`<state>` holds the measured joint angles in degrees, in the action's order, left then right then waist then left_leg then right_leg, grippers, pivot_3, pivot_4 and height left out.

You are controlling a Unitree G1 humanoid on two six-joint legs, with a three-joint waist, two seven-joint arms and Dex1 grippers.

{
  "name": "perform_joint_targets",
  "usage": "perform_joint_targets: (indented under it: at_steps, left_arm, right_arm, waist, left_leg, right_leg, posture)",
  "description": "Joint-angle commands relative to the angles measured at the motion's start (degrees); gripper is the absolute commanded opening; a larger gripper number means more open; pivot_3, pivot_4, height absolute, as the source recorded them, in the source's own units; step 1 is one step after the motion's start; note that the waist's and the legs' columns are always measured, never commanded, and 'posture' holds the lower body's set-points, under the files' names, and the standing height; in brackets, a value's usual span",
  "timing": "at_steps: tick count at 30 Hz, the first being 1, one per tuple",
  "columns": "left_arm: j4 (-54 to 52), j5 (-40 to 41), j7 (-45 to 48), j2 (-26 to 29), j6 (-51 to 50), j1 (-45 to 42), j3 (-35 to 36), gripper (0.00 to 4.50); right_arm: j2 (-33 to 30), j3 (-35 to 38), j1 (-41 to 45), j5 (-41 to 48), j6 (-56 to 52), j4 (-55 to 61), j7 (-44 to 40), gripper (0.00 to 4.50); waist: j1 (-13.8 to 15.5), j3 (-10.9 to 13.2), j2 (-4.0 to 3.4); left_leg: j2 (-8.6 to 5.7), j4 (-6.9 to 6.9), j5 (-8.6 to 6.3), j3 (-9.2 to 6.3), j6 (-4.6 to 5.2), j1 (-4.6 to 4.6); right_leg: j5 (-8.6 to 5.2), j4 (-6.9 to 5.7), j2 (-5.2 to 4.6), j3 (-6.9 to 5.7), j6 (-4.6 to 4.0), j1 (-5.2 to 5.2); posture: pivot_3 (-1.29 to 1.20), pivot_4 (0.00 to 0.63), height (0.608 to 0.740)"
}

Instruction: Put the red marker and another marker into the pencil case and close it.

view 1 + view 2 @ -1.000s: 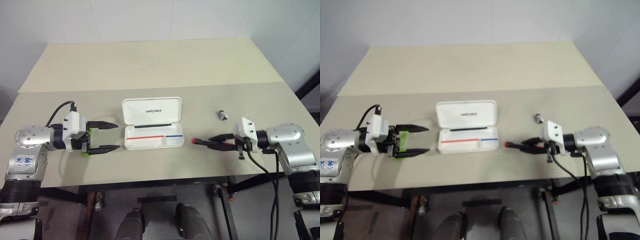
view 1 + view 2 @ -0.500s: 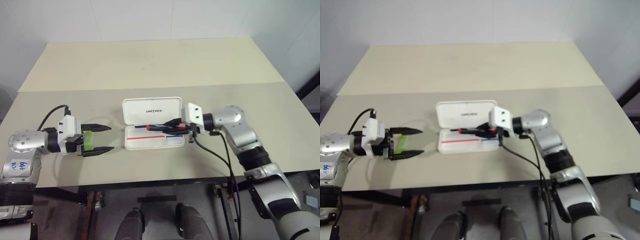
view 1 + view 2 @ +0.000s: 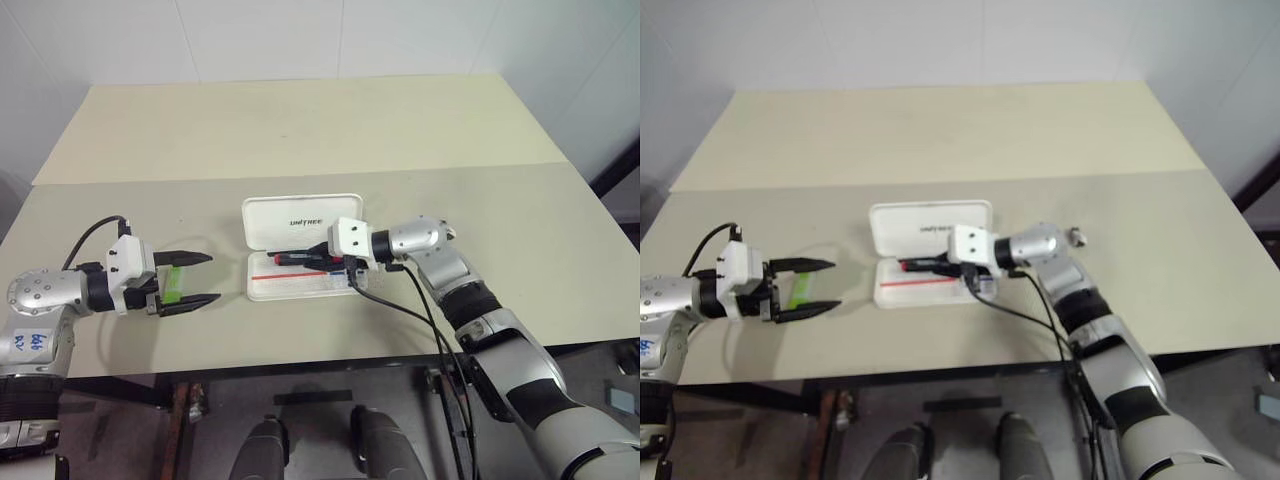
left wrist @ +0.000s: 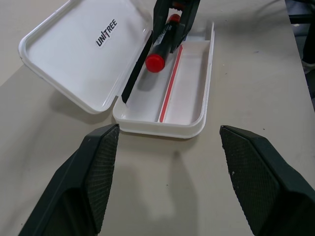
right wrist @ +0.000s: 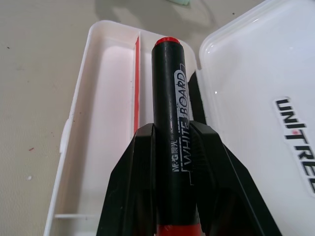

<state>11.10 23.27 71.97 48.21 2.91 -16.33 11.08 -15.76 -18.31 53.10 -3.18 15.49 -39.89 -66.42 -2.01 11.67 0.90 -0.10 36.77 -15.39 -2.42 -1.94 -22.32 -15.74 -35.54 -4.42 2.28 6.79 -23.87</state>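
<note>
Right gripper [image 3: 318, 257] jaws clamped, arm reaching leftward; left gripper [image 3: 200, 278] jaws wide apart.

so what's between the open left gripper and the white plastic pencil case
Bare tabletop in the left wrist view; nothing between the left gripper and the white hinged pencil case.

Glossy white plastic pencil case [image 4: 187, 129]

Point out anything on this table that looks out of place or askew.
Nothing looks spilled or damaged. The one stray item is a small grey object lying loose on the table beyond the right arm; I cannot tell what it is. The pencil case lies open and square, with the red marker held over its tray.
</note>
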Motion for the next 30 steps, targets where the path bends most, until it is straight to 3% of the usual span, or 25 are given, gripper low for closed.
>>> perform_joint_targets:
  at_steps: [1,2,3,12,14,17,20,23,27,30]
  left_arm:
    - [-2.37,0.78,-0.59,0.28,0.28,0.36,1.59,3.46]
    - [-2.47,0.78,-0.72,0.2,0.26,0.41,1.54,3.46]
    - [-2.55,0.77,-0.82,0.13,0.23,0.46,1.51,3.46]
    - [-3.57,0.78,-1.77,-0.46,-0.11,1.17,1.33,3.46]
    - [-3.62,0.77,-1.83,-0.5,-0.12,1.21,1.32,3.46]
    - [-4.94,0.84,-3.35,-0.84,-0.5,2.83,2.07,3.46]
    - [-5.89,1.09,-4.27,-0.9,-0.85,3.8,2.41,3.46]
    - [-9.29,0.19,-10.75,-2.95,-1.38,8.28,5.08,3.46]
    - [-14.7,-2.32,-20.61,-6.56,-1.9,14.51,8.5,3.46]
    - [-16.48,-3.17,-23.24,-7.11,-2.14,16.21,8.97,3.46]
  right_arm:
    - [0.64,0.15,1.4,-0.31,2.05,0.3,0.99,0.59]
    - [0.85,0.3,1.49,-0.28,2.0,0.18,1.17,0.59]
    - [1.01,0.41,1.55,-0.25,1.97,0.09,1.31,1.32]
    - [2.09,1.7,2.2,1.85,3.87,2.42,2.15,4.48]
    - [2.21,1.84,2.2,2.29,4.04,2.74,1.88,4.48]
    - [1.0,4.36,-3.61,17.2,-11.33,21.9,-6.17,4.48]
    - [-0.78,4.72,-6.49,21.36,-18.52,30.26,-7.6,4.48]
    - [-7.64,6.72,-14.99,27.32,-25.94,43.32,-9.26,4.48]
    - [-13.88,11.43,-22.05,31.53,-30.68,50.51,-7.29,4.48]
    - [-15.22,12.41,-23.4,32.7,-32.09,52.19,-6.36,4.48]
  waist:
    - [0.0,0.0,0.0]
    - [0.0,0.0,0.0]
    - [0.0,0.0,0.0]
    - [-0.15,0.0,0.0]
    - [-0.17,0.0,0.0]
    - [-0.04,0.01,-0.02]
    - [0.17,0.0,-0.01]
    - [0.61,-0.03,0.04]
    - [0.61,-0.03,0.05]
    - [0.3,-0.04,0.06]
  left_leg:
    - [0.0,0.0,0.0,0.0,0.0,0.0]
    - [0.0,0.0,0.0,0.0,0.0,0.0]
    - [0.0,0.0,0.0,-0.01,0.0,0.0]
    - [0.01,-0.03,0.0,-0.01,0.0,0.01]
    - [0.01,-0.03,0.0,-0.01,0.0,0.01]
    - [0.04,-0.08,0.0,-0.03,-0.01,-0.01]
    - [0.09,-0.3,0.0,-0.18,-0.02,0.0]
    - [0.08,-0.4,-0.01,-0.17,-0.02,0.0]
    - [0.1,-0.56,-0.03,-0.16,0.03,-0.01]
    - [0.06,-0.57,-0.03,-0.13,0.02,0.06]
  right_leg:
    - [0.0,0.0,0.0,0.0,0.0,0.0]
    - [0.0,0.0,0.0,0.0,0.0,0.0]
    - [0.0,0.0,0.0,0.0,0.0,0.0]
    - [0.0,0.0,0.0,0.0,0.0,-0.01]
    - [0.0,0.0,0.0,0.0,0.0,0.0]
    - [0.0,-0.05,0.0,0.01,0.0,-0.02]
    - [0.0,-0.05,-0.01,0.01,0.01,-0.04]
    - [-0.01,0.07,-0.05,-0.02,0.0,-0.03]
    - [-0.02,0.55,-0.19,-0.01,0.04,0.01]
    - [-0.01,0.54,-0.12,0.06,0.04,0.01]
  posture:
    - [0.0,0.15,0.74]
    - [0.0,0.15,0.74]
    - [0.0,0.15,0.74]
    - [0.0,0.15,0.74]
    - [0.0,0.15,0.74]
    - [0.0,0.15,0.74]
    - [0.0,0.15,0.74]
    - [0.0,0.15,0.74]
    - [0.0,0.15,0.74]
    - [0.0,0.15,0.74]
